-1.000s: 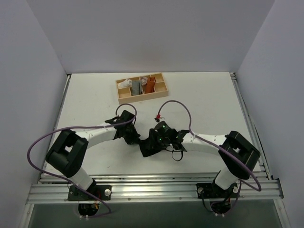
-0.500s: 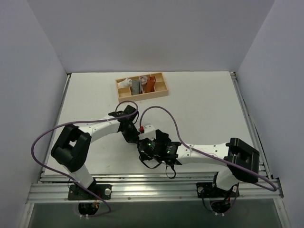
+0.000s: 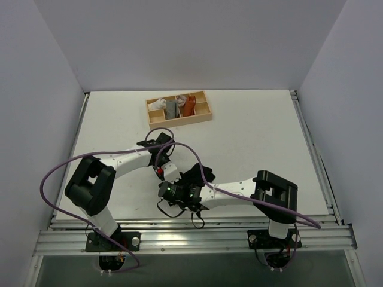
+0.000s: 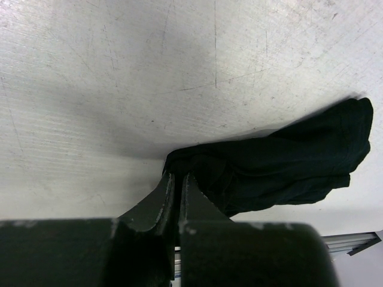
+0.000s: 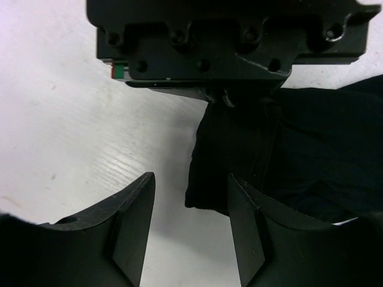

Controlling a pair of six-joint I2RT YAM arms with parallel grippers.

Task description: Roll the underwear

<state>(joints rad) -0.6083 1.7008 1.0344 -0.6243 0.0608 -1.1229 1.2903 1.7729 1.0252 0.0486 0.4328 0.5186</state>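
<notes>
The black underwear (image 4: pixel 287 161) lies bunched on the white table and stretches away to the right in the left wrist view. My left gripper (image 4: pixel 176 179) is shut on its near left edge. In the top view the left gripper (image 3: pixel 166 171) sits just left of the underwear (image 3: pixel 192 174), and the right gripper (image 3: pixel 170 188) is close below it. The right gripper (image 5: pixel 190 206) is open and faces the left gripper's body. A hanging fold of the underwear (image 5: pixel 233 155) reaches partly into the gap by its right finger, touching neither finger that I can see.
A small wooden tray (image 3: pixel 179 123) stands at the back of the table with a white roll (image 3: pixel 158 104), a grey roll (image 3: pixel 172 109) and an orange-brown roll (image 3: pixel 189 106) in its compartments. Purple cables loop over both arms. Walls close in the table's left, right and far sides.
The right arm has swung left along the table's near side, bringing its gripper under the left one with its jaws wider apart. The left gripper has stayed shut on the underwear and shifted slightly.
</notes>
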